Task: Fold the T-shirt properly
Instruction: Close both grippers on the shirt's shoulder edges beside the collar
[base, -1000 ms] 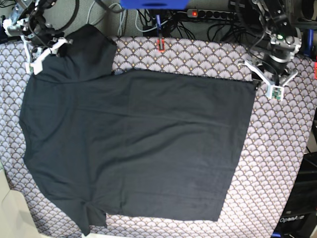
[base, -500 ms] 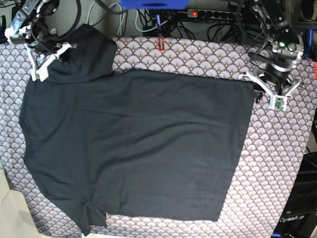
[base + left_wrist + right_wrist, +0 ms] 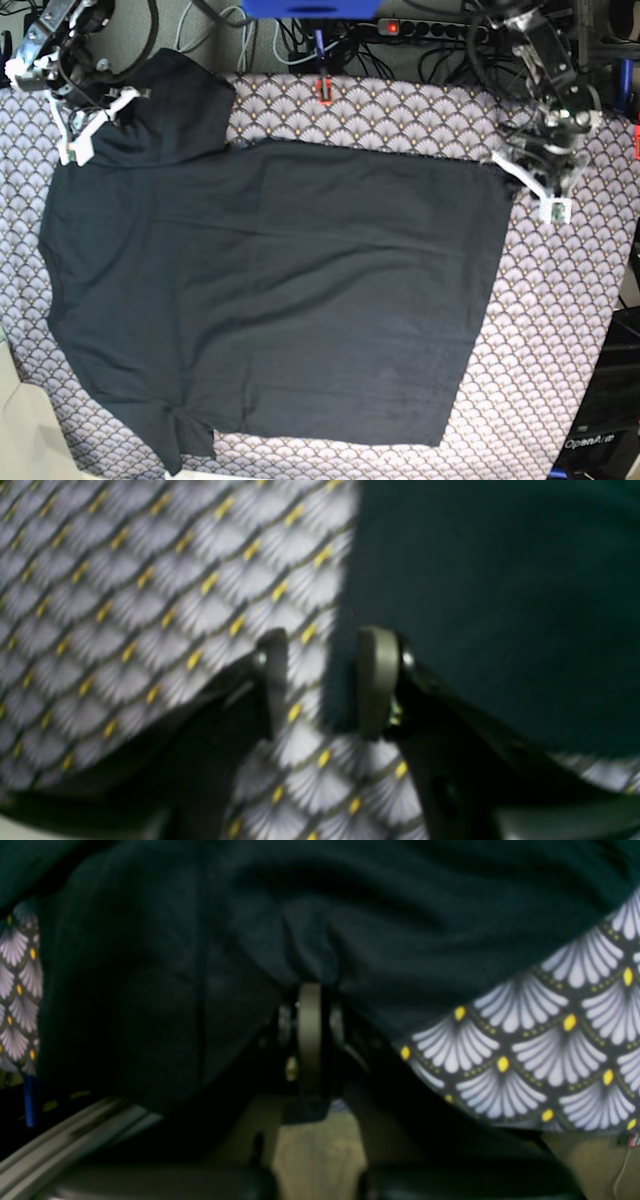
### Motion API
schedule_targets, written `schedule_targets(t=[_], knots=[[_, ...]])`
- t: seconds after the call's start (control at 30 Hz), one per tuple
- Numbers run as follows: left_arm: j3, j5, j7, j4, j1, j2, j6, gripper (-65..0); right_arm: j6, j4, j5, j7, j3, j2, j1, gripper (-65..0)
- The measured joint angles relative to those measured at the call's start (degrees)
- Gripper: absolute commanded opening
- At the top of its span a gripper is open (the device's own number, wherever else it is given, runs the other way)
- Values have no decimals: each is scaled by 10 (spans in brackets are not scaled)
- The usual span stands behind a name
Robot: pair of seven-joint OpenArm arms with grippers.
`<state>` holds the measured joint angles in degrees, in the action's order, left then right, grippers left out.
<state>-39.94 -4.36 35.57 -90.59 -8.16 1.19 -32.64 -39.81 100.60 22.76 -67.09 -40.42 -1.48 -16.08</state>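
Since the earlier base frames the left hand has dropped in closer to the T-shirt hem corner, and the right hand has pinched together at the sleeve by the far corner. T-shirt lies spread flat on the scallop-pattern cloth covering the worktop, collar side toward base view's left, hem toward its right, near sleeve bunched at the bottom edge. Right wrist view: right hand pads pressed together, clamped on a bunch of black fabric. Left wrist view, blurred: left hand fingers apart, straddling the shirt edge, one finger over the fabric, the other over patterned cloth. Nothing gripped there.
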Motion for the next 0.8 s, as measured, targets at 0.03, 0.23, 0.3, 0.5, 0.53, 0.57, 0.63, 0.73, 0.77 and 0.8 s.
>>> schedule_targets(t=[0.03, 0.23, 0.3, 0.5, 0.53, 0.57, 0.63, 0.73, 0.77, 0.8], knots=[[-2, 3, -1, 5, 1, 0, 0, -418, 0, 0, 0, 0, 0, 0, 0, -644], [-7, -1, -3, 49, 16, -1, 5, -418, 0, 0, 0, 0, 0, 0, 0, -644], [-4, 1, -8, 58, 20, -1, 7, -418, 0, 0, -1, 0, 0, 0, 0, -644], [-4, 8, -16, 61, 16, 5, 7, -418, 0, 0, -2, 0, 0, 5, 0, -644], [-4, 7, -15, 56, 15, 8, 9, -418, 0, 0, -2, 0, 1, 5, 0, -644], [-4, 6, -12, 50, 12, 10, 7, -418, 0, 0, -2, 0, 1, 5, 0, -644], [-3, 5, -3, 36, 2, 11, 4, -418, 0, 0, -2, 0, 1, 5, 0, -644], [-2, 3, 4, 1, -16, 16, 0, -418, 0, 0, -4, 0, 13, 5, 0, -644], [-4, 1, 5, -8, -19, 19, 0, -418, 0, 0, -5, 0, 19, 5, 0, -644], [-5, 1, 7, -15, -18, 23, 1, -418, 0, 0, -4, 0, 23, 5, 0, -644]])
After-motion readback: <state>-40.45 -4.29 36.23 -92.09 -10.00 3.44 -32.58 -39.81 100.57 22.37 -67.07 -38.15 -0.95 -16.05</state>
